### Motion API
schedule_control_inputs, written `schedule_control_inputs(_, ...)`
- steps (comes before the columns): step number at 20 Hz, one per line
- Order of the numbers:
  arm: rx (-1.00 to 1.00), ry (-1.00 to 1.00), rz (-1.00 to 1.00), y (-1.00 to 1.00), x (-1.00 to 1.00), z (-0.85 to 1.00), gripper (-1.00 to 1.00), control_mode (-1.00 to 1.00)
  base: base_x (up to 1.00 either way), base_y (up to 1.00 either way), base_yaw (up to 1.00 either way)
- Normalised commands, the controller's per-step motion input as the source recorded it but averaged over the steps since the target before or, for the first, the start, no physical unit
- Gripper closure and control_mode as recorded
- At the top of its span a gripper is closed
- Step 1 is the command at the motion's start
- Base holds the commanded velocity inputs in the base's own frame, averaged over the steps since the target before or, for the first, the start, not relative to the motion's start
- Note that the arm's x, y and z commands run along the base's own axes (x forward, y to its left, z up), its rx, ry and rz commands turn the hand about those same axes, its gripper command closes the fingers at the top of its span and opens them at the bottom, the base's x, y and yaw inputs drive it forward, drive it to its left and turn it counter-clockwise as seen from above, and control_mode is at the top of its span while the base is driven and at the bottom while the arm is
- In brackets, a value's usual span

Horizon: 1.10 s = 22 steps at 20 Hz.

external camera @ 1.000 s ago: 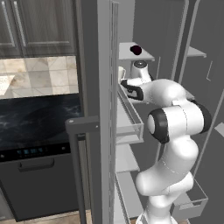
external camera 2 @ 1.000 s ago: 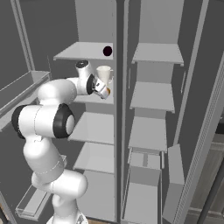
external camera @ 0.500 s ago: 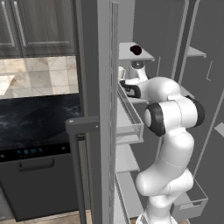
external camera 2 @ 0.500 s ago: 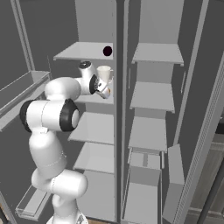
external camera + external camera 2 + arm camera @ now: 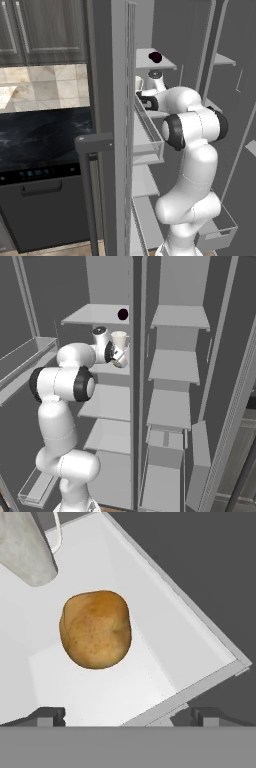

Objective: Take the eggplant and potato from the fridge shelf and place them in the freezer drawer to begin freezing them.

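Our arm has swung further in toward the shelf (image 5: 165, 642), bringing the claw (image 5: 122, 714) over the potato (image 5: 95, 629), centre-left in the hand view beside the white cup (image 5: 27, 549). Claw released, empty. We should centre it before closing

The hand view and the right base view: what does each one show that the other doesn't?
Hand view alone: the potato, speckled tan, lying on the white shelf, with the open claw short of it. Right base view alone: the eggplant on the top shelf, the robot's white arm, and the bare shelves further down. Both share the white cup, beside the potato.
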Motion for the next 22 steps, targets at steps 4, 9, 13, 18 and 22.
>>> schedule_control_inputs(4,0.0,0.0,0.0,0.0,0.18,-0.17,-1.0,-1.0,0.0,0.0,0.0)
schedule_control_inputs(9,0.0,0.0,0.0,0.0,0.28,-0.14,-1.0,-1.0,0.0,0.0,0.0)
schedule_control_inputs(13,0.0,0.0,0.0,0.0,0.32,-0.1,-1.0,-1.0,0.0,0.0,0.0)
schedule_control_inputs(18,0.0,0.0,0.0,0.0,0.34,-0.09,-1.0,-1.0,0.0,0.0,0.0)
schedule_control_inputs(22,0.0,0.0,0.0,0.0,0.3,-0.09,-1.0,-1.0,0.0,0.0,0.0)
